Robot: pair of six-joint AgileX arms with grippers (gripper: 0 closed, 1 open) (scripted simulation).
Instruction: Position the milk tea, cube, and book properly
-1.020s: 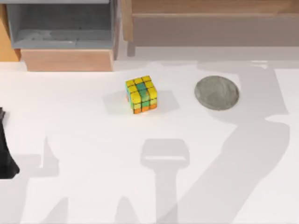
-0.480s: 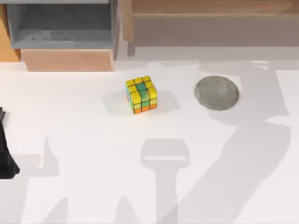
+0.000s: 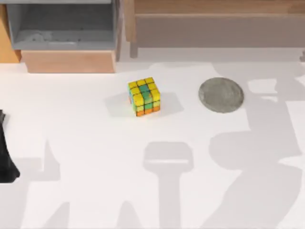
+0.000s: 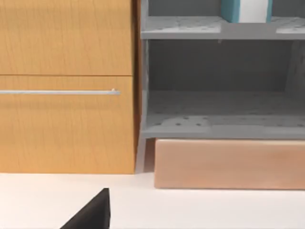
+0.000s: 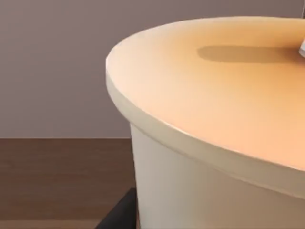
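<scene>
- Top view: cube (image 3: pixel 144 96) sits mid-desk toward the far edge, grey disc (image 3: pixel 221 95) just to its right, apart from it. Shelf unit (image 3: pixel 62 28) stands at the desk's far left corner. My left arm (image 3: pixel 5 157) is parked at the left edge; whether its claw is wide or narrow, I cannot tell.
- Left wrist view: wooden cabinet door (image 4: pixel 66 86) beside grey shelves (image 4: pixel 219 129); a teal-and-white book (image 4: pixel 246 9) stands on the upper shelf.
- Right wrist view: milk tea (image 5: pixel 214 143) looms very close, orange top up; my right claw looks clamped on it, a dark finger (image 5: pixel 121 212) at the cup wall.
- Judgement: the cup likely belongs on the disc. Keep it upright, come down centred, release only once it rests flat.
</scene>
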